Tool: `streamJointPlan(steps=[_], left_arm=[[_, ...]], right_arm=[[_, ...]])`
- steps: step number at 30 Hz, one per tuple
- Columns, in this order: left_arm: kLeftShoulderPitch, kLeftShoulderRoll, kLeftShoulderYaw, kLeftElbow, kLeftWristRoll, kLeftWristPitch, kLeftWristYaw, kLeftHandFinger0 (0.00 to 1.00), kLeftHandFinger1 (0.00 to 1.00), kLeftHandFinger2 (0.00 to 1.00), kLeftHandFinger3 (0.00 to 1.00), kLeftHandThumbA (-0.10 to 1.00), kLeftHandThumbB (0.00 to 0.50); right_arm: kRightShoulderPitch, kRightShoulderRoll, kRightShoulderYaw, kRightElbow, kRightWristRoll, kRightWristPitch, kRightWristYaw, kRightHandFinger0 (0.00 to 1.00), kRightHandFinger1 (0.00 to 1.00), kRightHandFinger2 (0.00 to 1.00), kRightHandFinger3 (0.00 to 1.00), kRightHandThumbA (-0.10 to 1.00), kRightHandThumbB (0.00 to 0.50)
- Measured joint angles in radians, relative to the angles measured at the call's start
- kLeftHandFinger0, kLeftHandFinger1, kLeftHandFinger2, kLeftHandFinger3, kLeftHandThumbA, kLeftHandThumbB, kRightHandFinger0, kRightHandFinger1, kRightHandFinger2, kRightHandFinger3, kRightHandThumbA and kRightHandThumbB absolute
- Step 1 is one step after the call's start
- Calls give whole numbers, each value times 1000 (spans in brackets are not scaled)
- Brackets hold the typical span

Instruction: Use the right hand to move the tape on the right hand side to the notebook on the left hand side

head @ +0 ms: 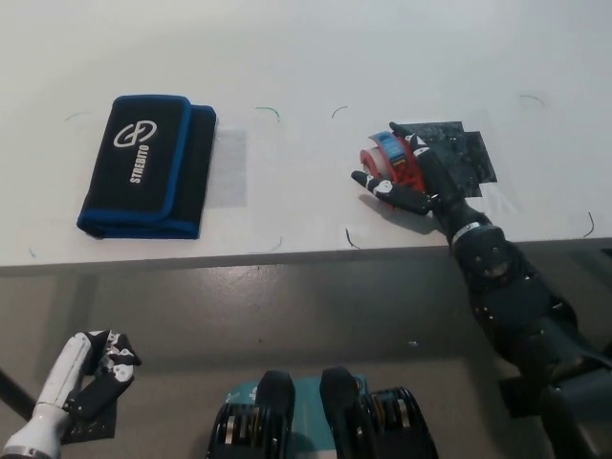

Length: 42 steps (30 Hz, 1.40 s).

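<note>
1. I had the black right robot hand (406,177) open around the red tape dispenser with its blue-and-white roll (385,156), fingers nearly straight along its two sides. It sat over the white tabletop (382,48), just left of the dark square patch (464,153), and well apart from the black fabric notebook case with blue edging and a white logo (143,164) at the far left. I could not tell whether the tape was clear of the surface or touching it.

2. My main worry was the grip. Only part of the dispenser showed between the fingers, so I judged the hold shallow, and a quick sideways sweep could have let it roll or slip out.

3. If the tape was riding low, dragging it across the tabletop could have caught an edge and twisted it in the hand. I would have wanted height before travelling.

4. The route to the notebook case ran along the near part of the tabletop, close to its front edge. A dropped tape there could have gone over the edge to the floor.

5. Coming in too low at the far end risked nudging the notebook case instead of setting the tape on top. The case looked soft and slightly raised, so a tilted release might have let the tape tip off.

6. The white left robot hand (88,381) rested below the tabletop at lower left, loosely curled and holding nothing, out of the path.
</note>
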State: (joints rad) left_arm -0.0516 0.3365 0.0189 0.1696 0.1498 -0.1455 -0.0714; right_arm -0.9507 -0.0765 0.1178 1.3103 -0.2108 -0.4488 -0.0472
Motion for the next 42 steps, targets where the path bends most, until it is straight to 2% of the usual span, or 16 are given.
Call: streamJointPlan(steps=[2, 9, 10, 11, 12, 15, 16, 17, 18, 20, 25, 30, 33, 35, 39, 42], left_arm=[[0, 0, 0, -3, -1, 3, -1, 0, 41, 191, 356, -100, 379], [-1, 0, 0, -6, -3, 6, -5, 16, 60, 228, 347, -100, 387], [-2, 0, -1, -6, -3, 7, -6, 35, 85, 253, 352, -100, 390], [-4, 0, -1, -6, -3, 7, -7, 19, 62, 222, 352, -100, 386], [-5, 0, -1, -6, -3, 6, -8, 4, 48, 212, 352, -100, 388], [-13, 0, -1, -6, -2, 7, -10, 0, 38, 206, 356, -100, 383], [-16, 0, -1, -6, -3, 8, -10, 50, 90, 237, 362, -100, 382], [-17, 0, -1, -6, -2, 9, -10, 74, 110, 248, 365, -100, 379], [-17, 0, -1, -6, -2, 9, -11, 106, 144, 281, 375, -100, 375], [-21, 0, -2, -6, 0, 10, -11, 122, 163, 287, 373, -100, 373], [-24, 0, -3, -7, 2, 10, -12, 115, 149, 257, 348, -100, 371], [-35, 1, -7, -7, 3, 10, -13, 129, 159, 267, 334, -100, 373], [-40, 2, -12, -7, 7, 10, -14, 143, 176, 280, 333, -100, 372], [-42, 3, -15, -7, 10, 11, -14, 135, 171, 280, 342, -100, 371], [-43, 5, -16, -16, 14, 13, -15, 100, 145, 264, 350, -100, 367], [-43, 5, -16, -24, 19, 13, -15, 117, 160, 277, 353, -100, 362]], right_arm=[[-1, 4, 0, 3, 0, -1, -3, 1000, 1000, 1000, 1000, 912, 479], [-3, 21, -1, 10, 4, -7, -13, 1000, 1000, 1000, 1000, 900, 471], [-3, 25, 0, 10, 4, -7, -15, 1000, 1000, 1000, 1000, 812, 459], [-3, 28, 0, 10, 4, -7, -16, 1000, 1000, 1000, 1000, 672, 409], [-3, 30, 0, 10, 4, -7, -17, 1000, 1000, 1000, 1000, 565, 410], [-3, 46, 1, 10, 4, -8, -26, 1000, 1000, 1000, 1000, 442, 396], [-3, 51, 1, 10, 4, -8, -30, 1000, 1000, 1000, 1000, 358, 370], [-3, 53, 1, 11, 4, -8, -30, 1000, 1000, 1000, 1000, 317, 376], [-3, 54, 1, 11, 4, -8, -31, 1000, 1000, 1000, 1000, 286, 351], [-3, 70, 12, 10, 4, -9, -34, 1000, 1000, 1000, 1000, 246, 359], [-4, 104, 44, 9, -4, -11, -47, 1000, 1000, 1000, 1000, 305, 394], [-5, 144, 49, 10, -4, -13, -53, 1000, 1000, 1000, 1000, 468, 461], [-5, 162, 49, 10, -3, -13, -53, 1000, 1000, 1000, 1000, 521, 466], [-7, 169, 49, 13, -3, -13, -55, 1000, 1000, 1000, 1000, 453, 449], [-9, 181, 46, 18, -1, -14, -55, 1000, 1000, 1000, 1000, 503, 464], [-12, 195, 50, 21, -3, -14, -55, 1000, 1000, 1000, 1000, 473, 448]])
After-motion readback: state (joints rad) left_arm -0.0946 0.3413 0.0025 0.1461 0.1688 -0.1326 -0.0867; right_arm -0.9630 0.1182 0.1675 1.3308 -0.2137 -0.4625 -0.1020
